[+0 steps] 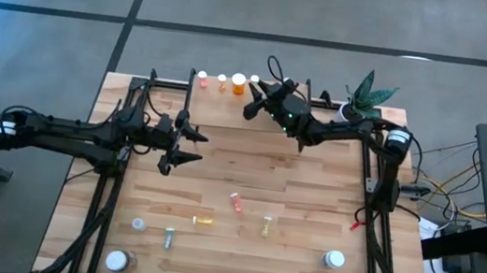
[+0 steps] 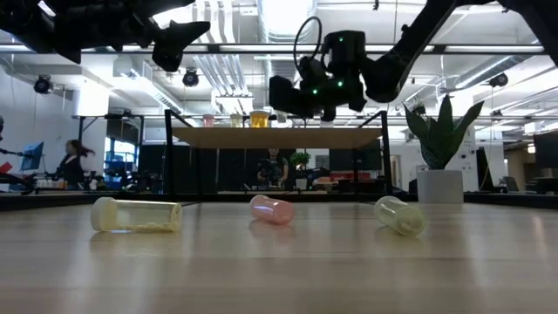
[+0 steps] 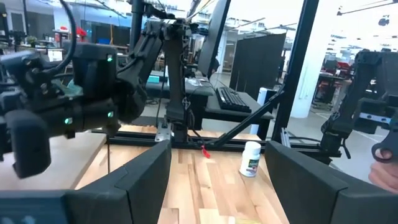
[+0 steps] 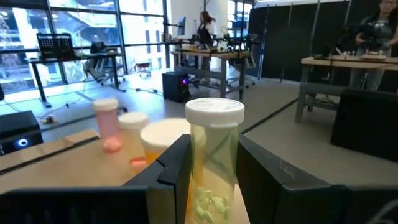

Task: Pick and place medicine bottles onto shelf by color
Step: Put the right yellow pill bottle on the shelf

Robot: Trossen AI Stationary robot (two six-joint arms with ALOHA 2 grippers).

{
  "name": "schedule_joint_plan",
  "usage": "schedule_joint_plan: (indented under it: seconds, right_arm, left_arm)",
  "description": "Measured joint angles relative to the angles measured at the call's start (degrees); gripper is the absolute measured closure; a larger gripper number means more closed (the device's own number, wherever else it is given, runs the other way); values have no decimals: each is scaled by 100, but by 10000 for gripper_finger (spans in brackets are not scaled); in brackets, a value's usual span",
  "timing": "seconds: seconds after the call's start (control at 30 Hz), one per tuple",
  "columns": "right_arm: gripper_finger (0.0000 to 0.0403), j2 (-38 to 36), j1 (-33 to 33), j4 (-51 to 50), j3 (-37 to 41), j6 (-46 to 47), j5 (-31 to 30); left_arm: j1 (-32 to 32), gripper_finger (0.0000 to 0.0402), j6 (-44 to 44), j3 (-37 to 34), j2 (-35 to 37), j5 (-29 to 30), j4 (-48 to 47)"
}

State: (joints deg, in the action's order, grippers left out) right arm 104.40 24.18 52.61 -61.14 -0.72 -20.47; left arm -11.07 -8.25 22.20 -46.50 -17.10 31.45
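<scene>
High view: your right pincer (image 1: 256, 89) sits at the shelf (image 1: 230, 92), where three bottles stand just left of it: pink (image 1: 202, 80), pale (image 1: 222, 81), orange (image 1: 238, 83). Roughly seven medicine bottles remain on the counter (image 1: 310, 202), well below both pincers. Left pincer (image 1: 195, 146) hovers wide, empty.

Low view: three bottles lie on the counter: yellow (image 2: 137, 215), pink (image 2: 272, 209), pale green (image 2: 400, 215). The rest are out of frame.

Left wrist view: a white bottle (image 3: 250, 158) stands ahead of the fingers.

Right wrist view: right pincer clamps a yellow-green vial (image 4: 214, 158), white-capped; whether it touches the shelf yet, you can't tell.
</scene>
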Motion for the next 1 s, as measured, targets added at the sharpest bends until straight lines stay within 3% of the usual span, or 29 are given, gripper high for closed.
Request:
schedule_joint_plan:
  seconds: [0.53,1.0]
  right_arm:
    - [300,-9,-208,51,272,-20,-11]
    - [300,-15,-434,759,566,-23,-290]
  left_arm:
    - [-7,157,12,0,2,2,59]
    - [-7,157,-2,-7,2,0,60]
